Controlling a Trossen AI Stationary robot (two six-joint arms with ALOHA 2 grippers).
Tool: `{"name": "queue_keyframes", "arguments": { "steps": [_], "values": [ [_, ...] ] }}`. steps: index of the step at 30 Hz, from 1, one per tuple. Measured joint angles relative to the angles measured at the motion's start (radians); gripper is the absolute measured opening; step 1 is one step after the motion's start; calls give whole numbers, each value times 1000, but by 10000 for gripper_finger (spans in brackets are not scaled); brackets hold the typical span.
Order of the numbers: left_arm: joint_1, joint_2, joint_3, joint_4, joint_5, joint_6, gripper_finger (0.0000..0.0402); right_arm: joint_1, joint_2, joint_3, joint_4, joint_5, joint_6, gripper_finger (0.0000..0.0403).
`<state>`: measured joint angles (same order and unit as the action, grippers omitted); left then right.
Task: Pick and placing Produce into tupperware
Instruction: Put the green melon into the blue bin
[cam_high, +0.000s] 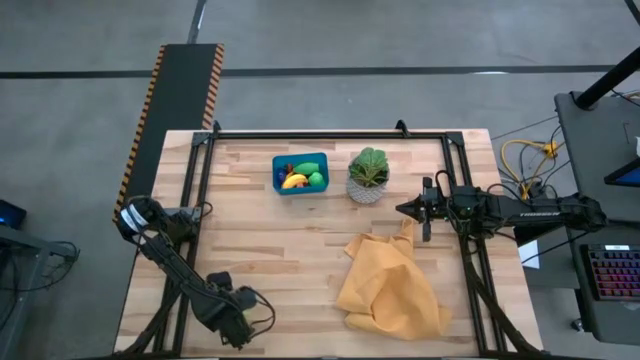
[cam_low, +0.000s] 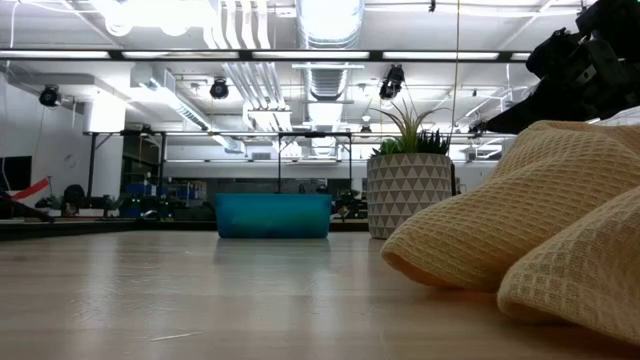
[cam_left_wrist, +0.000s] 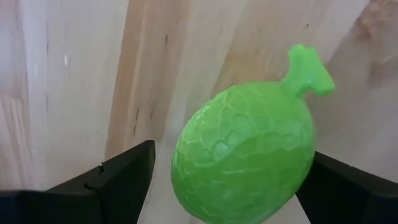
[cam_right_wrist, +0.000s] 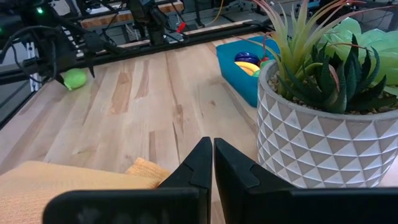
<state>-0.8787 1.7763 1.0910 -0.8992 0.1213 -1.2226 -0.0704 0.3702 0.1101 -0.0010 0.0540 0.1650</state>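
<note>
Near the table's front-left corner, far from the tupperware (cam_high: 300, 173), we have the left gripper (cam_left_wrist: 224, 186) straddling a green produce piece (cam_left_wrist: 245, 158), fingers spread on either side, not visibly clamped yet. It's a bumpy, egg-shaped plastic fruit with a stubby stem, so we judge it likely to roll or slip. Tupperware is a low-walled teal box, just left of the potted plant (cam_high: 368, 175), already holding a yellow banana (cam_high: 295, 181) and other pieces. Right gripper (cam_right_wrist: 213, 165) is parked with fingers pressed together, just right of the plant, over the edge of a crumpled yellow waffle-weave cloth (cam_high: 390, 285).
</note>
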Motion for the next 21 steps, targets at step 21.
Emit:
{"name": "queue_keyframes", "arguments": {
  "steps": [21],
  "values": [
    [0,0,-2,0,-23,167,255,0,0,0,0,0,0,9]
  ]
}}
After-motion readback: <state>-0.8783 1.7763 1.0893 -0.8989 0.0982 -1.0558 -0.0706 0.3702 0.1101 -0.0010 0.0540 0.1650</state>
